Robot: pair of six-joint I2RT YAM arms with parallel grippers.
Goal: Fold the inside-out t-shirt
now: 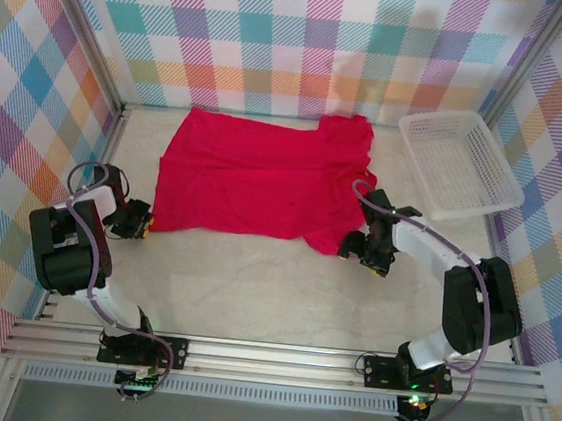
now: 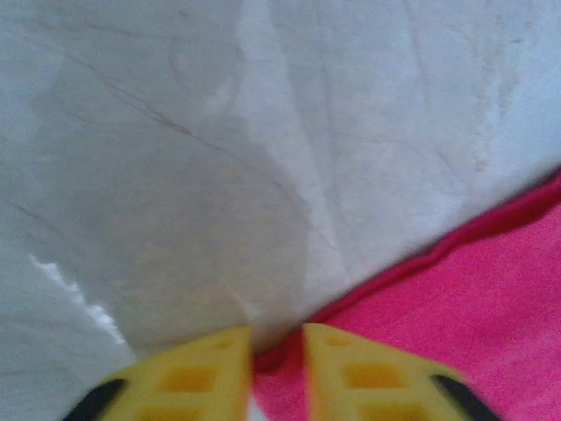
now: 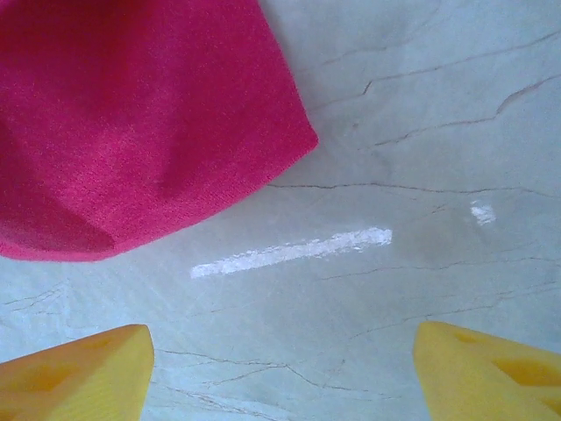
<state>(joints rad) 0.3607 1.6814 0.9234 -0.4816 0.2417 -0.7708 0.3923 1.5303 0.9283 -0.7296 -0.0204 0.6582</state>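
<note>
The inside-out t-shirt [image 1: 254, 178] lies spread flat across the middle of the desk [image 1: 253, 288], with a white mesh basket [image 1: 460, 161] well apart at the far right. The left pincer [image 2: 276, 340] sits at the shirt's near-left corner, its yellow fingers [image 2: 351, 373] pressed almost together with red hem pinched in the narrow gap. The right pincer [image 3: 280, 351] is spread wide over bare desk by the near-right corner, and the cloth is ahead of it and not touching. The left wrist view is blurred. The pinched corner runs off its lower edge, so the depth of the grip cannot be told.
</note>
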